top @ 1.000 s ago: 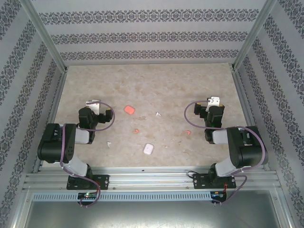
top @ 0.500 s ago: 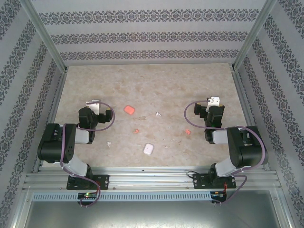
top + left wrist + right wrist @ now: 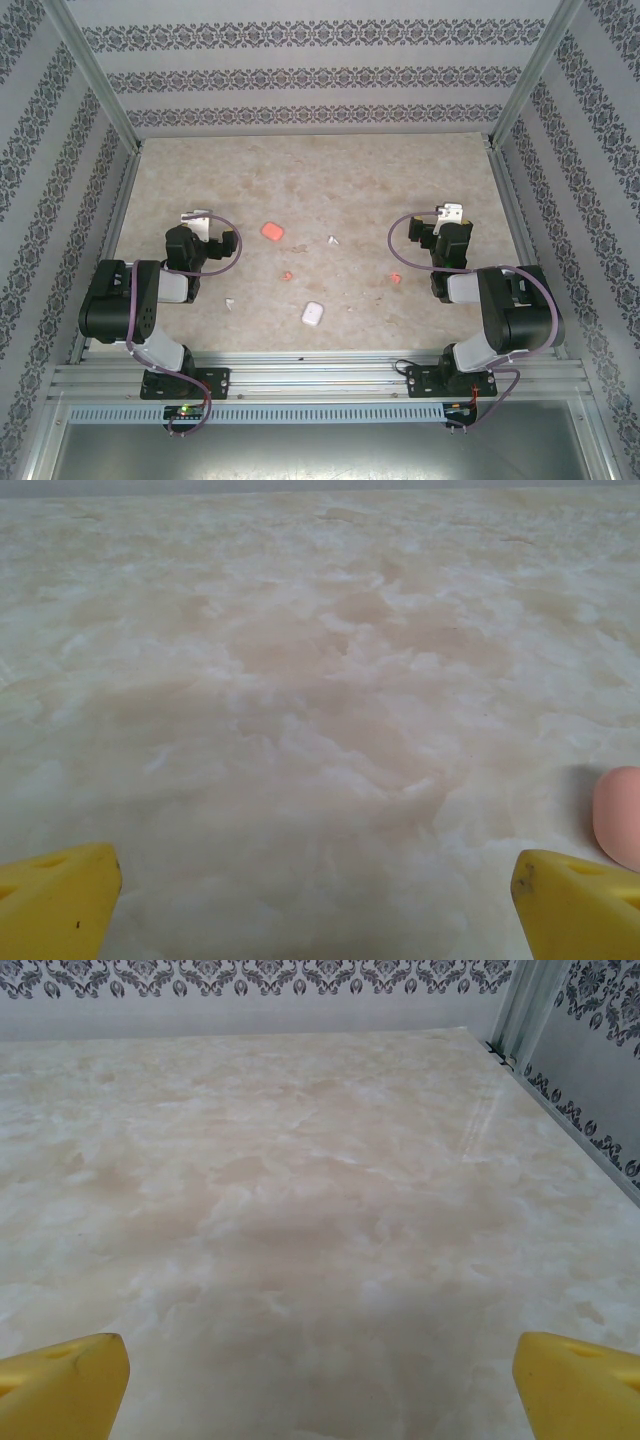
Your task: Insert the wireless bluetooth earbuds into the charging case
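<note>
On the marble table lie a coral-orange charging case (image 3: 271, 231) and a white charging case (image 3: 313, 313). Two coral earbuds (image 3: 287, 275) (image 3: 395, 279) and two white earbuds (image 3: 333, 240) (image 3: 229, 302) are scattered around them. My left gripper (image 3: 198, 217) rests at the left side, open and empty, its yellow fingertips (image 3: 60, 895) wide apart. The coral case (image 3: 618, 815) peeks in at the right edge of the left wrist view. At the right side my right gripper (image 3: 455, 213) also stands open, with bare table between its fingertips (image 3: 575, 1380).
Patterned walls and aluminium posts (image 3: 95, 85) enclose the table on three sides. A metal corner post (image 3: 520, 1010) stands ahead and to the right of my right gripper. The arm bases sit on a rail (image 3: 320, 380) at the near edge.
</note>
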You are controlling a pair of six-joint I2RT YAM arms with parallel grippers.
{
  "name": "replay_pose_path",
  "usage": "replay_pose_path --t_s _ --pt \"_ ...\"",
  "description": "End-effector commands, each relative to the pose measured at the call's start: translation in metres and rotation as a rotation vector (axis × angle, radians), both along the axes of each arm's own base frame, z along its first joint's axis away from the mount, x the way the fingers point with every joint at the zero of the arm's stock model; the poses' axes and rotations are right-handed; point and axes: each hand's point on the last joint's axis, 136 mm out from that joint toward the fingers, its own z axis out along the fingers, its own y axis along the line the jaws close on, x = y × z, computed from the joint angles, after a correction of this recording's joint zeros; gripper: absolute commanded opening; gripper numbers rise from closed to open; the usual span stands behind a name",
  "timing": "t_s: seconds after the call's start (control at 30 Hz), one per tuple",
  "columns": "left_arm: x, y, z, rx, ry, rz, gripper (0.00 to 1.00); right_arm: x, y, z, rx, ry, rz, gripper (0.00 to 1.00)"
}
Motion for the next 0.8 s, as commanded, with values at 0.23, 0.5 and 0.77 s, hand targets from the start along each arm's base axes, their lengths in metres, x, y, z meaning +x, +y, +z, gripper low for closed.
replay_pose_path --t_s 0.23,0.5,0.77 --pt "0.008 0.005 0.014 0.008 -0.047 0.034 1.00 0.004 -0.001 0.011 -0.005 -0.031 -0.006 0.98" --pt "0.009 0.007 0.014 0.010 -0.041 0.050 1.00 0.004 -0.001 0.011 -0.002 -0.032 -0.004 0.98" --pt "0.004 0.012 0.019 0.006 -0.076 0.082 1.00 0.005 0.014 0.032 -0.039 0.016 0.049 0.98"
